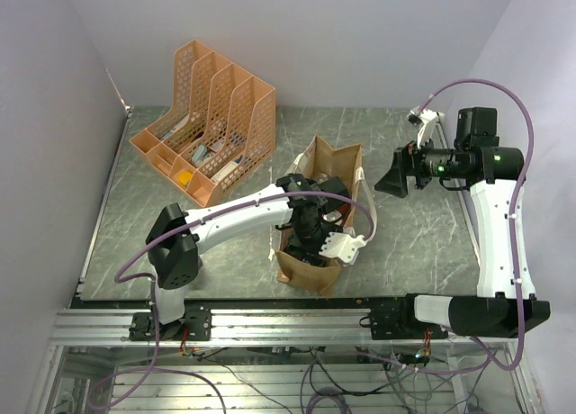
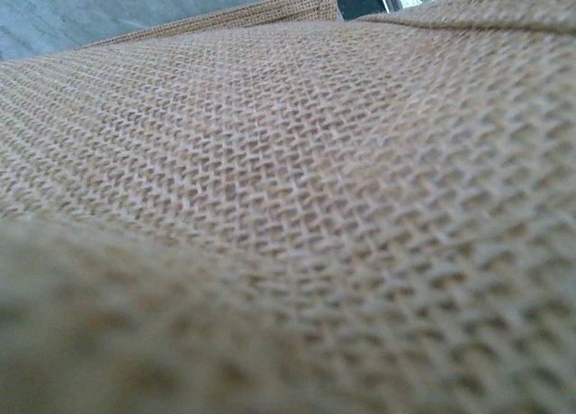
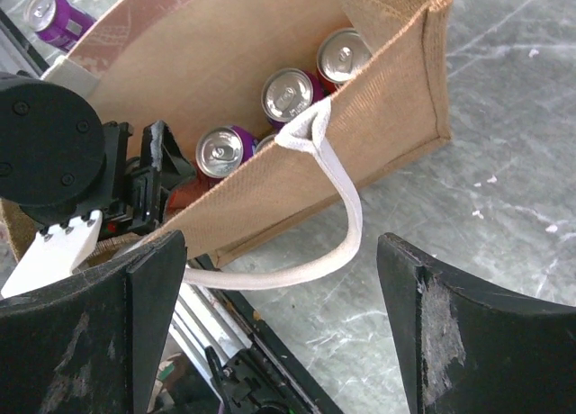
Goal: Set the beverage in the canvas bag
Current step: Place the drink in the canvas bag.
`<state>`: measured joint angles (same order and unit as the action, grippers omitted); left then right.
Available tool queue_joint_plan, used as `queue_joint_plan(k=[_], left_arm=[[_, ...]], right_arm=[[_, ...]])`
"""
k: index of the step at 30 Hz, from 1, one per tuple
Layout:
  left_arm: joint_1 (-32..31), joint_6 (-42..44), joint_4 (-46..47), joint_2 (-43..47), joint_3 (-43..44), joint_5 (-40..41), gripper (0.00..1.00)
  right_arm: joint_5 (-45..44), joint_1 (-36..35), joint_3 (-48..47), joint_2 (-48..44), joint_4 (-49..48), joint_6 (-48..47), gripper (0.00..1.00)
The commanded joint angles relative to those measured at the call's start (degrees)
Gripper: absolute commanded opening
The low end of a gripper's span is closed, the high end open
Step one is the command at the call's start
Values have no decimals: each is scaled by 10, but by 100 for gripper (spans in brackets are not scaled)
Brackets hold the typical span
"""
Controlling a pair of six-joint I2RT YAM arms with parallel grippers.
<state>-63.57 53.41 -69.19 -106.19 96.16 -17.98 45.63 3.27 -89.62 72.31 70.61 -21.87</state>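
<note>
The canvas bag of purple cans sits at nine o'clock from the open right claw; left claw inside, grip unclear.

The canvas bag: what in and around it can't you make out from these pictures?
- Left pincer: right wrist view, canvas bag wall hides its tips; open or gripping, unclear.
- Left wrist view: mostly bag weave, no cans or pincer in sight.
- Cans: labels hidden below the bag rim; top view, the left arm covers them.

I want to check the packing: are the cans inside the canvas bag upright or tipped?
Upright. The right wrist view shows three cans in the canvas bag, silver tops facing up.
</note>
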Motion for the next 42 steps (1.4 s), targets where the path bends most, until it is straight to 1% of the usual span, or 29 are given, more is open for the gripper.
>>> queue_joint_plan(k=[1,5,8,14,18,20,21,24,26,27,28,30,36,42], left_arm=[[-7,3,-82,-5,8,6,13],[-7,-62,12,15,-29,24,15],[-7,-76,56,23,-52,29,17],[-7,-63,50,22,-67,34,18],[-7,-76,44,19,-47,25,18],[-7,-81,41,16,-37,19,18],[-7,-83,39,15,-33,16,18],[-6,-82,36,19,-25,8,17],[-4,-76,34,23,-19,-2,16],[-4,-70,32,25,-17,-7,16],[-2,-66,32,28,-17,-10,15],[3,-55,29,34,-15,-13,14],[30,-7,-16,36,21,-37,8],[34,54,-90,14,47,-14,7]], right_arm=[[25,-18,-27,17,2,2,86],[23,-49,-16,28,-17,33,85],[15,-64,-10,40,-36,63,85],[-49,-95,-1,74,-60,109,84],[-85,-104,18,87,-81,131,83],[-100,-109,24,92,-88,134,80],[-103,-110,24,97,-90,132,77],[-105,-111,15,105,-88,127,62],[-104,-111,-1,110,-87,120,49],[-106,-111,-10,114,-86,118,40],[-110,-111,-20,117,-85,114,28],[-120,-112,-34,117,-84,112,0],[-132,-110,-70,110,-66,85,0],[-122,-106,-89,112,-44,68,0]])
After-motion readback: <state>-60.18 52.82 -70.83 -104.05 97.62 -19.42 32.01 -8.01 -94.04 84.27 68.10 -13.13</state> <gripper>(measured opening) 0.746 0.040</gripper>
